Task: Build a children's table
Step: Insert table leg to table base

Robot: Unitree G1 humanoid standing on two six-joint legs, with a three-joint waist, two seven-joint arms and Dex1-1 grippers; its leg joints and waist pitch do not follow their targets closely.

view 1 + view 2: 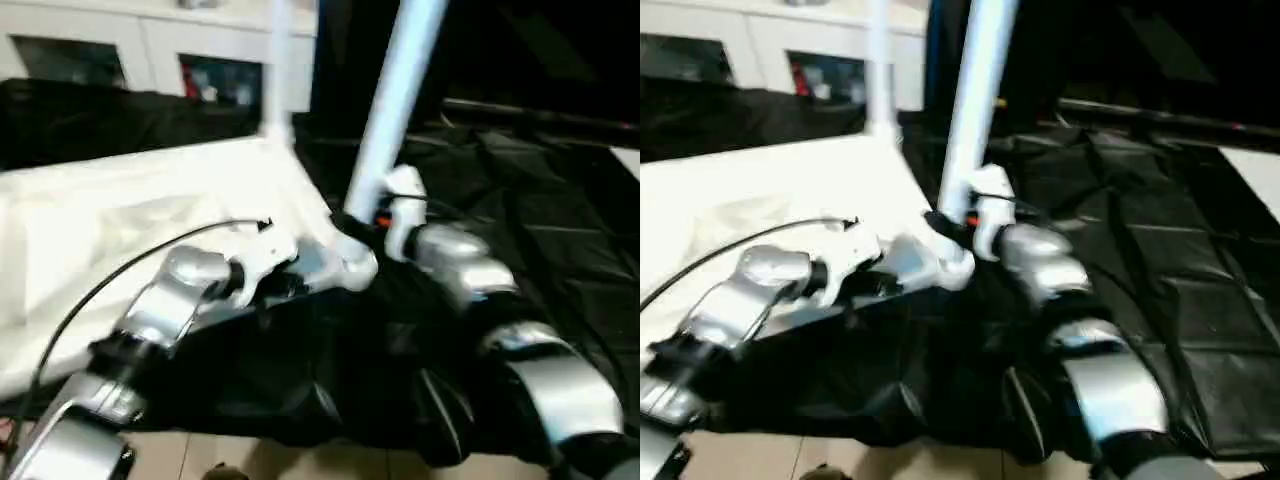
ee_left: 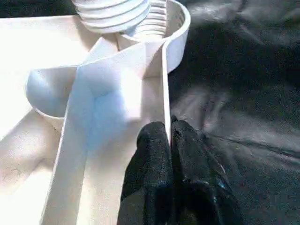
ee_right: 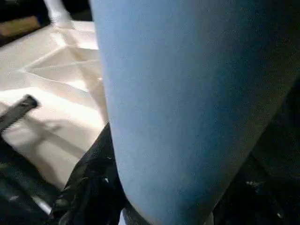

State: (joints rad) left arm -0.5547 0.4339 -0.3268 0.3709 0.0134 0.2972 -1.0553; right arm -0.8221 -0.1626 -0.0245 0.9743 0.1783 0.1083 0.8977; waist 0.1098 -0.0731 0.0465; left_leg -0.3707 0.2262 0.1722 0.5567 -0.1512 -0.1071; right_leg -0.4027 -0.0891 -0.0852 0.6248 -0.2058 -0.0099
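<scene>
Lying upside down on a black plastic sheet (image 1: 520,210), the white table top (image 1: 120,230) shows its ribbed underside to the head camera, with two legs counted standing from it: a far leg (image 1: 281,70) upright at the back corner and a near leg (image 1: 398,95) leaning slightly at the front corner. The left gripper (image 2: 169,140) pinches the table top's thin side rim, one black finger on each face of the wall, just short of the round corner socket (image 2: 174,28). The threaded end (image 2: 112,11) of the near leg sits at that socket's mouth, its ridges visible above the rim. The right gripper (image 1: 352,228) is at the base of the near leg, which looms close and bluish in the right wrist view (image 3: 187,103); its fingers are clamped on the leg. Two silver forearms converge on this one corner, leaving little room between them. To the robot's right the black sheet spreads wide and flat, with open space. Behind the table top stands a white cabinet (image 1: 140,45) with glass doors. A strip of pale floor (image 1: 300,462) shows at the sheet's near edge.
</scene>
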